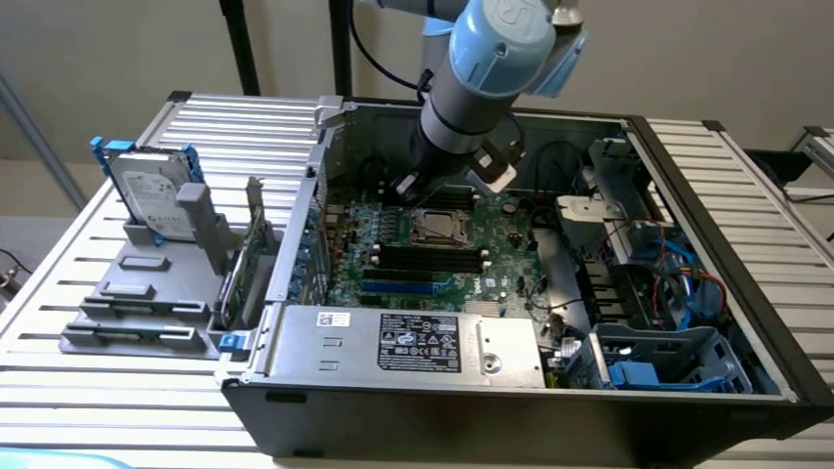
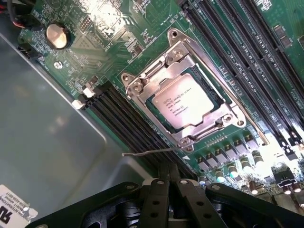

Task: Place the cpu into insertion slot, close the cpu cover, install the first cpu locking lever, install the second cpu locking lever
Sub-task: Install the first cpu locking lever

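cpu [image 2: 183, 103]: several rows of dark print on its silvery face, too small to read.
black label [image 1: 420, 341]: on the grey metal box [image 1: 312, 347], lower middle of the exterior view; white print, unreadable.
white sticker [image 2: 14, 209]: black letters, cut off, unreadable.

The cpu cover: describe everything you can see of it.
The cpu cover is a thin, shiny, silvery metal frame with a square central window. It lies flat and closed on the green motherboard. The silvery, printed face of the cpu shows through the window. Round bolt heads sit at its corners.
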